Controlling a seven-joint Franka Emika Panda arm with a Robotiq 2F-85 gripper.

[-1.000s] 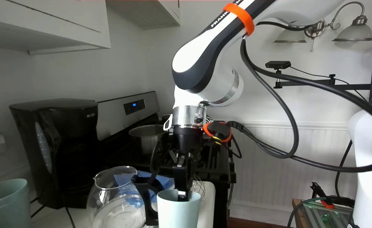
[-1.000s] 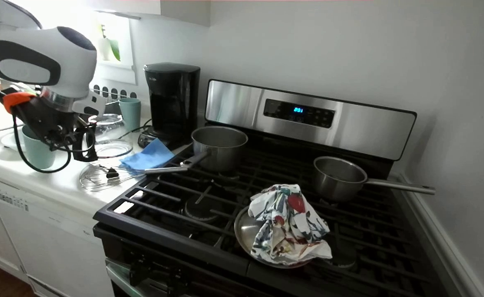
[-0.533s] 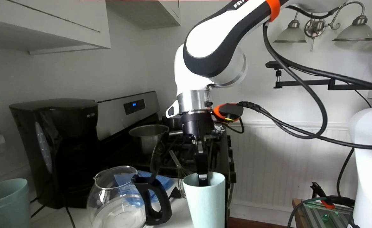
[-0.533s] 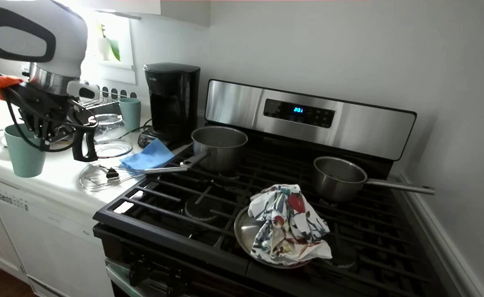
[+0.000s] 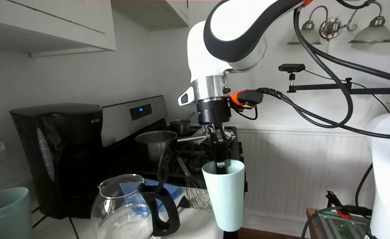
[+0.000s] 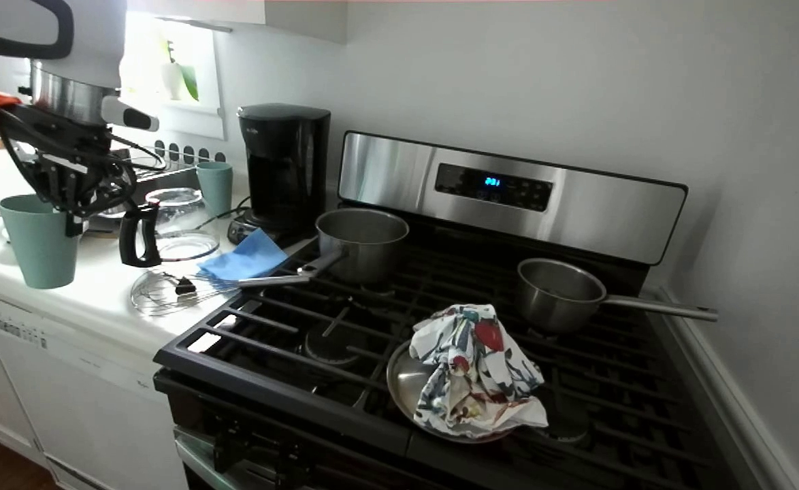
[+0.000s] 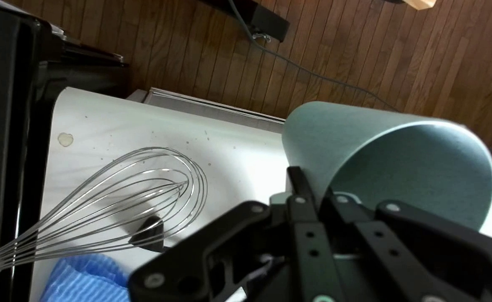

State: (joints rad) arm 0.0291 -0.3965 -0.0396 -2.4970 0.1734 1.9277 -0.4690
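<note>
Held cup (image 5: 226, 199) nr wht ctr (image 7: 229, 151), blk stove (image 6: 284, 400), wood flr (image 7: 355, 46)

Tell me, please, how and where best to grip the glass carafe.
Likely by its slim black handle, from the front of the counter, toward which it juts; the round glass body is wider. The gripper, holding a teal cup, would need freeing first.

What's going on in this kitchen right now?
A robot arm has its end effector closed on the wall of a pale green cup, with one finger inside the mouth. The cup hangs close to upright and seems to be held up off the counter, near its front edge. A glass carafe and a blue cloth are on the counter, and a whisk lies with its handle reaching over the stove. A second cup stands near the coffee maker.
</note>
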